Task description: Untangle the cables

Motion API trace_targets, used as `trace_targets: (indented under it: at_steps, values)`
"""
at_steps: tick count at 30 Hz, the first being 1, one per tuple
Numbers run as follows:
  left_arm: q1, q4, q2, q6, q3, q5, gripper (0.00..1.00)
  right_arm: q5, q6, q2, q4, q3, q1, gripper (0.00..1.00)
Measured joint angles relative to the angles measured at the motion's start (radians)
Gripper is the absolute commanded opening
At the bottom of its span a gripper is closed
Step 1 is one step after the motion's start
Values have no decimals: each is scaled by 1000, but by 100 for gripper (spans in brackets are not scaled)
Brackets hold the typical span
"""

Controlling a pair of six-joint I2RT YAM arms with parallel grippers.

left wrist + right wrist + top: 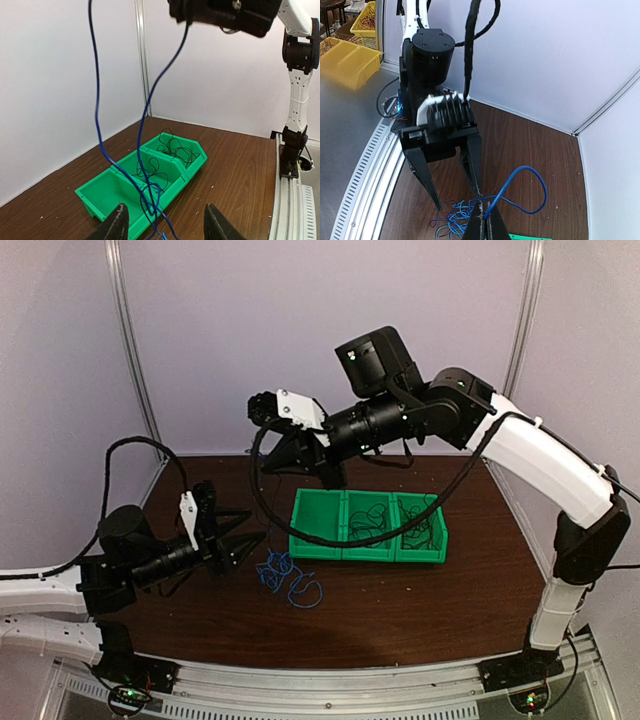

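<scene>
A tangle of blue cables lies on the brown table in front of the green bin. My right gripper hangs high above it, shut on one blue cable, which forms a loop beside the closed fingertips. That cable runs in two strands from the tangle up to the right gripper. My left gripper is open and empty, well above the table, just left of the tangle; its fingers straddle the rising strands. Black cables lie in the bin's middle and far compartments.
The green three-compartment bin stands mid-table, right of the tangle; its left compartment holds nothing. White walls and a metal post close off the back corner. Yellow bins sit off the table beyond the rail.
</scene>
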Motion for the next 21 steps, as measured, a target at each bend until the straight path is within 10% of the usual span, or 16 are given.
trace_targets:
  at_steps: [21]
  values:
    - [31, 323, 428, -31, -80, -293, 32, -3, 26, 8, 0, 68, 0, 0]
